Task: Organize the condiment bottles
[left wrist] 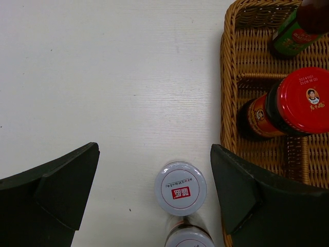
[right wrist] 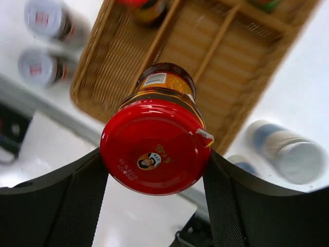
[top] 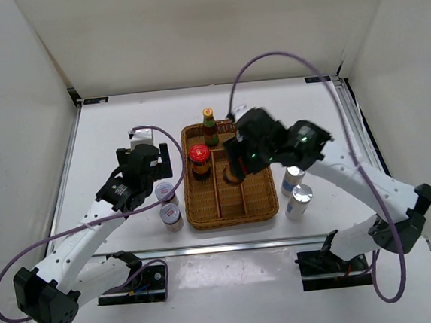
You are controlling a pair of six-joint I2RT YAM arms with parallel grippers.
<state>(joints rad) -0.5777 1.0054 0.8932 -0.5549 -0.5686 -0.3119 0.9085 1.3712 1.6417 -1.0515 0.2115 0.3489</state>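
Observation:
My right gripper (top: pixel 236 169) is shut on a red-lidded dark jar (right wrist: pixel 155 146) and holds it tilted over the middle of the wicker tray (top: pixel 233 214); the jar also shows in the top view (top: pixel 232 178). A second red-lidded jar (top: pixel 200 161) and one yellow-capped green-necked bottle (top: pixel 209 127) stand in the tray's left part. My left gripper (left wrist: pixel 154 198) is open above two silver-lidded jars (left wrist: pixel 180 188) (left wrist: pixel 189 237) left of the tray, nothing between its fingers. Two silver cylinders (top: pixel 292 179) (top: pixel 300 199) stand right of the tray. The other yellow-capped bottle is hidden.
The tray's wicker rim (left wrist: pixel 226 103) lies just beside my left gripper's right finger (left wrist: pixel 241 195). White walls enclose the table on three sides. The arm bases and cables sit at the near edge.

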